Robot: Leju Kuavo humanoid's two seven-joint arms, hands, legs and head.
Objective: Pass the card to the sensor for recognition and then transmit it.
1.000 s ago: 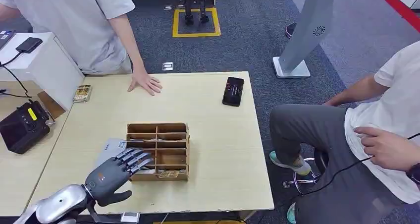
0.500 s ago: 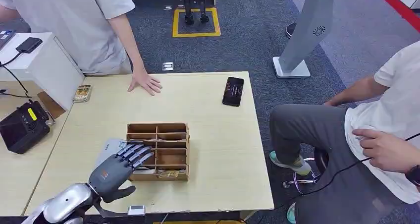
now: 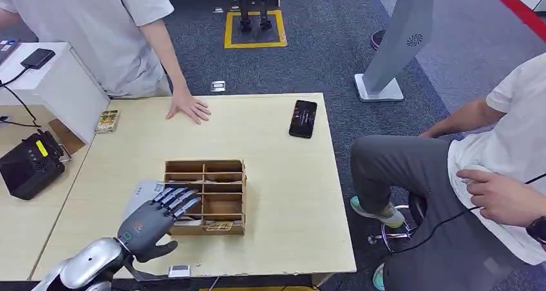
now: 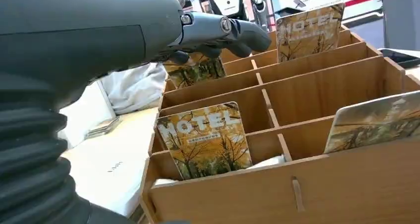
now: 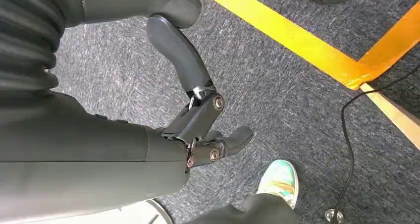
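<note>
Light wooden table (image 3: 270, 143) takes up mid head view, w/ a lower wooden desk (image 3: 19, 226) butted against its left side. Person in white tee (image 3: 96, 27) stands at the far left corner, one hand (image 3: 188, 107) flat on the tabletop. 2nd person (image 3: 489, 168) sits off the right side, grey trousers, hand on their lap. Grey slanted kiosk stand (image 3: 402, 33) on the carpet beyond the table's far right corner.

Wooden divider box (image 3: 206, 196) sits near the table's front, left of centre, split into rows of compartments. Left wrist view shows "HOTEL" cards standing in it: nearest card (image 4: 204, 140) leans upright in a front-left compartment, another card (image 4: 309, 30) stands tall in a far row, a third (image 4: 376, 122) at the front right.

Left hand (image 3: 151, 220) hovers at the box's left edge, fingers (image 3: 177, 199) spread & reaching over the left compartments, holding nothing; in wrist view fingertips are just above a card in a back row (image 4: 198, 70), contact cannot be told. Right hand (image 5: 198, 130) hangs over grey carpet, fingers loosely curled, empty.

Black card-reader device (image 3: 29, 165) on the left desk. Black phone (image 3: 303, 118) lies at far right of table. Small card stack (image 3: 107, 121) at far left edge.
</note>
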